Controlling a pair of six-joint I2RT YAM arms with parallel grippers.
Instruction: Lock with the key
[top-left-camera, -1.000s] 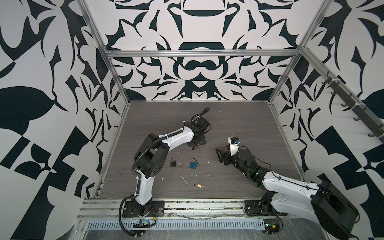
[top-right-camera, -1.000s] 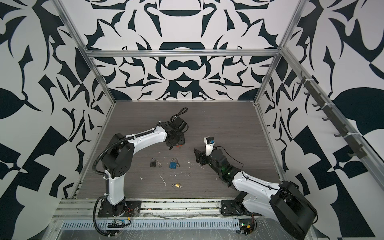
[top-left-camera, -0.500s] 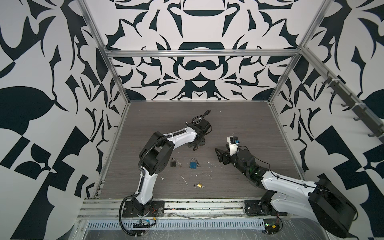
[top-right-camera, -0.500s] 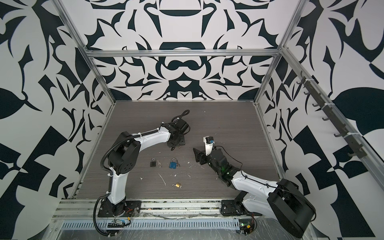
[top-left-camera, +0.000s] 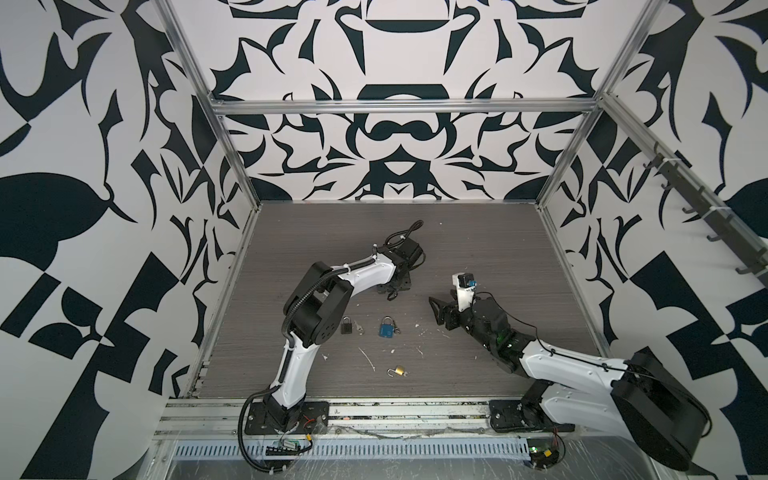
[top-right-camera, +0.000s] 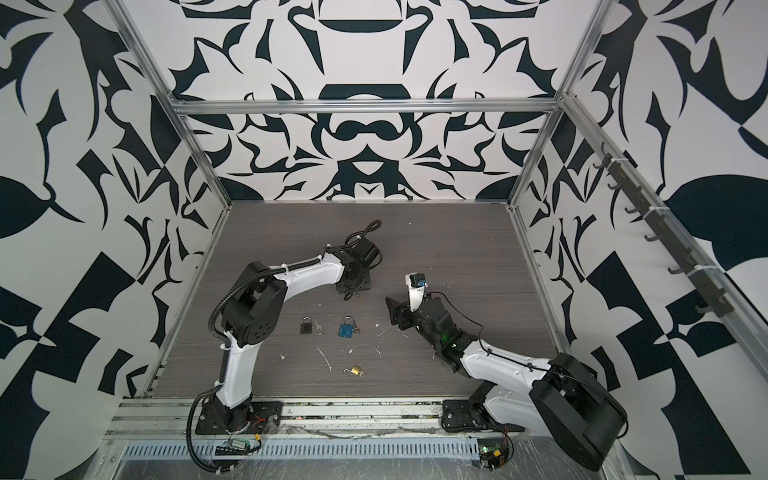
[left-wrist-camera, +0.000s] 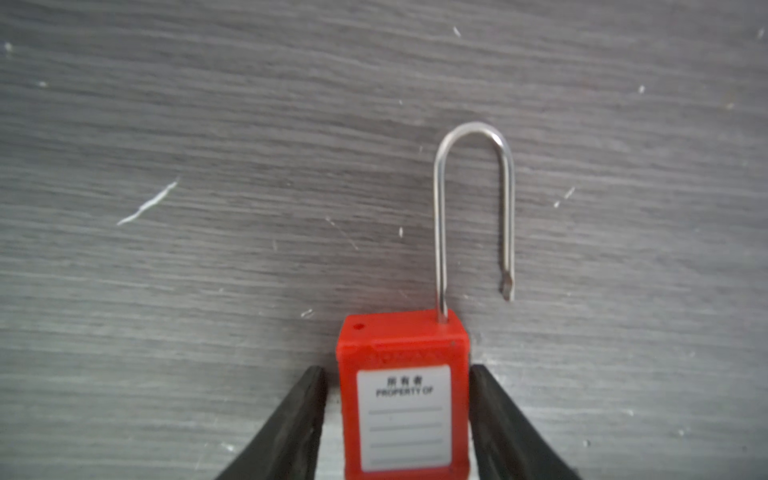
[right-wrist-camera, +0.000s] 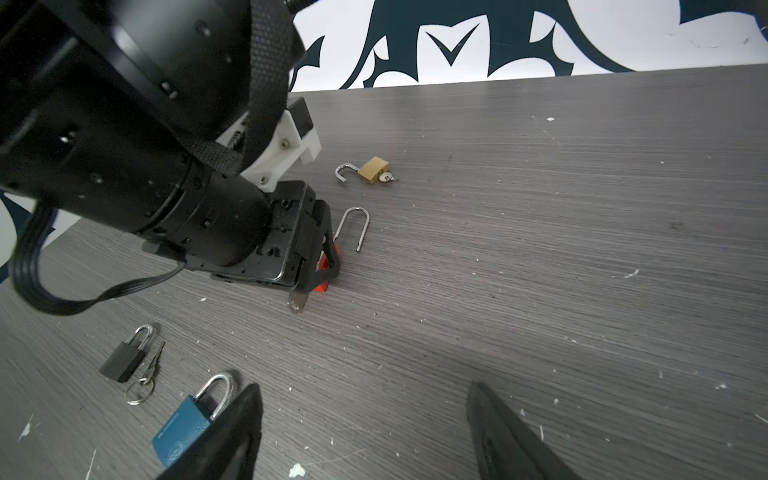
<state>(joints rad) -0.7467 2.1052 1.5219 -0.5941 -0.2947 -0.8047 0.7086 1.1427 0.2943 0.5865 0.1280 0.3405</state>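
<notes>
The grey table (top-left-camera: 478, 249) lies bare ahead of and on both sides of the left gripper (left-wrist-camera: 397, 369), with its edges well off. The right gripper (right-wrist-camera: 365, 386) gapes wide and empty, the blue padlock (right-wrist-camera: 183, 428) near one finger. The left gripper's jaws straddle the red padlock (left-wrist-camera: 403, 349): one finger touches its body and the other stands a sliver off, unclamped. Its open shackle (left-wrist-camera: 473, 137) points straight ahead. A key (right-wrist-camera: 297, 302) juts from the padlock's base, under the left gripper.

Right fingers (right-wrist-camera: 232, 436) wide, left fingers (left-wrist-camera: 291, 432) narrower.
</notes>
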